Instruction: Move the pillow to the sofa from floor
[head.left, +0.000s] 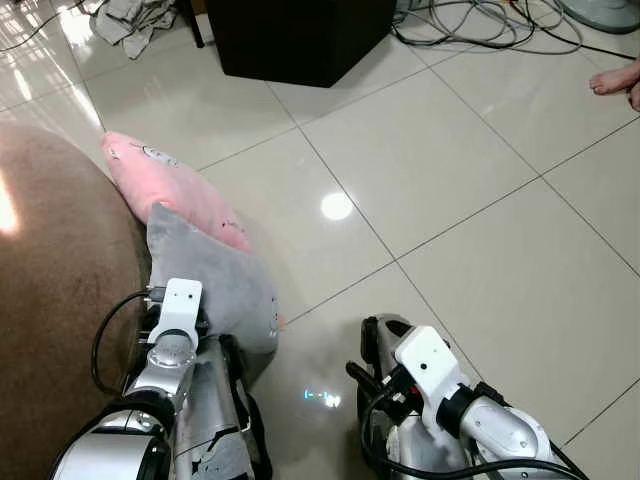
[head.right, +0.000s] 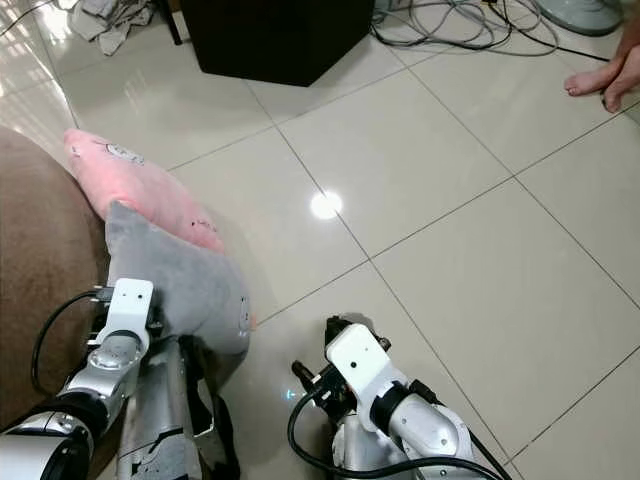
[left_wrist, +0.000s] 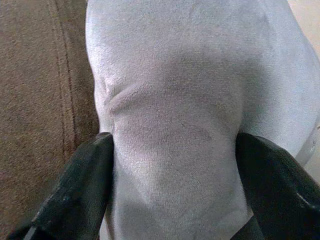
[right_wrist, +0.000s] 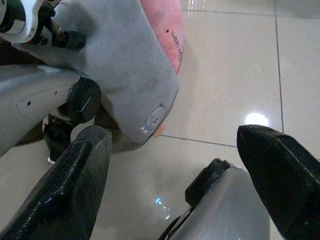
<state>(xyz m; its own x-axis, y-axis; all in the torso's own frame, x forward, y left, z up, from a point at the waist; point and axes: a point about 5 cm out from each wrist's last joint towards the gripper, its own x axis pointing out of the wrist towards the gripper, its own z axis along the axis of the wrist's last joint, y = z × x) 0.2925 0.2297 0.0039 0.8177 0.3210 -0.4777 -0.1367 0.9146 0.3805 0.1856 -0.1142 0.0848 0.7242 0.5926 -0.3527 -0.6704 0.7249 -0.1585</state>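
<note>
The brown sofa (head.left: 55, 300) rises at the robot's left, and the pillow (head.left: 215, 280), a soft grey plush cushion with a separate pink one behind it, leans against its side above the tiled floor (head.left: 470, 200), not yet on the seat. The left gripper (left_wrist: 172, 170) clamps a fold of the grey fabric between its fingers; such a shallow pinch on limp plush could slip loose during the lift, or the sagging bulk could snag on the sofa's edge. The right gripper (right_wrist: 172, 165) hangs near the floor, fingers spread and empty.
</note>
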